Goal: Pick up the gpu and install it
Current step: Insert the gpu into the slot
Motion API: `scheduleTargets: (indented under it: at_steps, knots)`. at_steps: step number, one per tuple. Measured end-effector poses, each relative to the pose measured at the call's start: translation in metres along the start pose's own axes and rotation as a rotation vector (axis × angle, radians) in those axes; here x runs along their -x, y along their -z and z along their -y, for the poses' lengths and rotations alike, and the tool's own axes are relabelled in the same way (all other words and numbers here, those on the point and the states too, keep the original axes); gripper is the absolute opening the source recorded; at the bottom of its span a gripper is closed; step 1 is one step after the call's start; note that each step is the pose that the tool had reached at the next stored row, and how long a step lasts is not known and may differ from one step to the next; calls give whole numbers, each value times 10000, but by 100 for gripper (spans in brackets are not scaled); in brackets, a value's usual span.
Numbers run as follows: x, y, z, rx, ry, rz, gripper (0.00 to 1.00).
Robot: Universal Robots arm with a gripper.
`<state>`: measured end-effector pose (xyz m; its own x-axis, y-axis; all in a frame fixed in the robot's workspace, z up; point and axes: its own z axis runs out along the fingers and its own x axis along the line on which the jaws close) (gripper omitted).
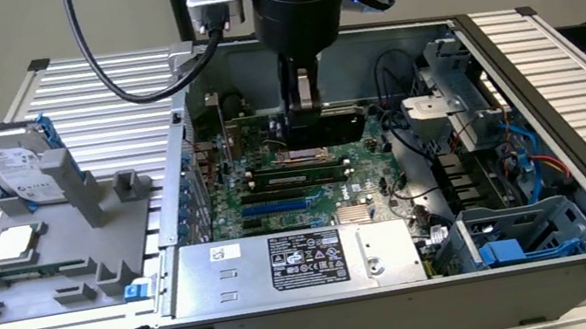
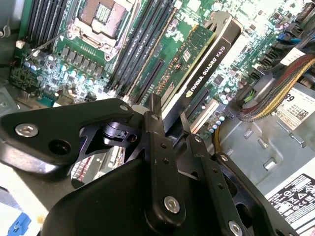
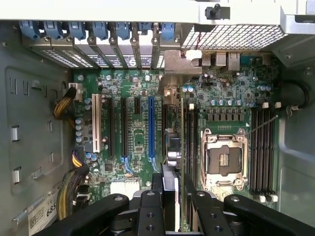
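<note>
In the exterior view the pincer (image 1: 305, 110) holds the gpu (image 1: 325, 127) upright inside the computer case (image 1: 563, 86), low over the motherboard (image 1: 308, 184). In both wrist views its fingers (image 2: 156, 147) clamp the card's edge above the slots; pickup is done, seating looks unfinished.

Even, diffuse overhead light fills the exterior view; the ribbed table (image 1: 558, 52) reads bright, nearly washed out toward the lower left. The open case (image 1: 412, 322) is dimmer inside, with soft shadow under the arm at upper centre. In the second wrist view the gripper (image 2: 167, 120) linkage in the lower half is dark but sharp, in focus, and the board (image 2: 59, 69) behind is no sharper. In the first wrist view the upper edge glares white, and lines bow slightly near the corners.
</note>
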<state>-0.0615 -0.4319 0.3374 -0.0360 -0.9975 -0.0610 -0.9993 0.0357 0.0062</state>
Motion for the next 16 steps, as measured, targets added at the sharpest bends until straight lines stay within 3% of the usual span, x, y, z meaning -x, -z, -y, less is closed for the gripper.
scheduleTargets:
  at_steps: [16]
  knots:
    - [-4,-81,1,-1,0,3,0]
